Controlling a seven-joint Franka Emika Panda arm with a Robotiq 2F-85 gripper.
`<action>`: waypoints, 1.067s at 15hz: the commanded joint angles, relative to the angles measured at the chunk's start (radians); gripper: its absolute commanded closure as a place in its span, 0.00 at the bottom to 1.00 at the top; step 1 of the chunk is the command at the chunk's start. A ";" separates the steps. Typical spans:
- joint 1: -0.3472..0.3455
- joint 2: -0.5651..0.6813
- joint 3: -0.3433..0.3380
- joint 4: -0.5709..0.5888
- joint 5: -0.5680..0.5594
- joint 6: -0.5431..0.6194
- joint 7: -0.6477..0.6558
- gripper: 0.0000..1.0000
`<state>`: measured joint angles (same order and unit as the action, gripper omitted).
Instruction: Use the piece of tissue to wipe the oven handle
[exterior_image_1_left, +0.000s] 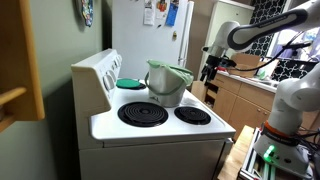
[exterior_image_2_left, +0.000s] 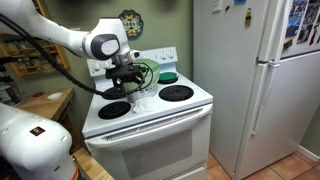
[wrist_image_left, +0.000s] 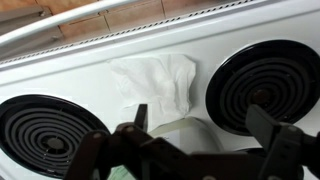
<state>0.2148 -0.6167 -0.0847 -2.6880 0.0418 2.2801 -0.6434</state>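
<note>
- White tissue (wrist_image_left: 155, 80) lies crumpled on the stove (exterior_image_2_left: 160, 150) top, between the stove's two front burners (wrist_image_left: 45, 135) and close to the stove's front edge.
- The gripper (wrist_image_left: 200, 122) hangs over the stove top directly above the tissue. Its jaws are spread wide with nothing between them, one finger toward each burner.
- The oven handle (exterior_image_2_left: 150, 126) is the pale bar across the stove's front, just under the lip of the top. The rounded bar beyond the stove's front edge in the wrist view is probably the same one.
- The step in hand looks like the pick-up, so the wiping itself is not yet begun.
- To do it well, come straight down on the thickest, bunched part of the paper rather than on a thin corner.
- Let the fingertips just touch the stove's enamel before closing, then close fully. Thin paper slips out of a half-hearted pinch.
- Keep both fingers on the bare enamel and off the stove's coils, where a fingertip could catch.
- Aim to leave a tuft hanging below the fingertips, so that paper and not metal meets the handle.
- A bucket (exterior_image_1_left: 168, 82) stands mid-stove, right behind the tissue. Lifting toward the stove's front avoids it and leads toward the handle.
</note>
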 joint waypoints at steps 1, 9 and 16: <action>0.028 0.071 -0.048 -0.037 0.012 0.145 -0.113 0.00; 0.035 0.256 -0.072 -0.054 0.071 0.327 -0.253 0.00; 0.073 0.375 -0.062 -0.057 0.210 0.456 -0.314 0.00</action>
<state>0.2693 -0.2909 -0.1476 -2.7461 0.1953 2.6946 -0.9192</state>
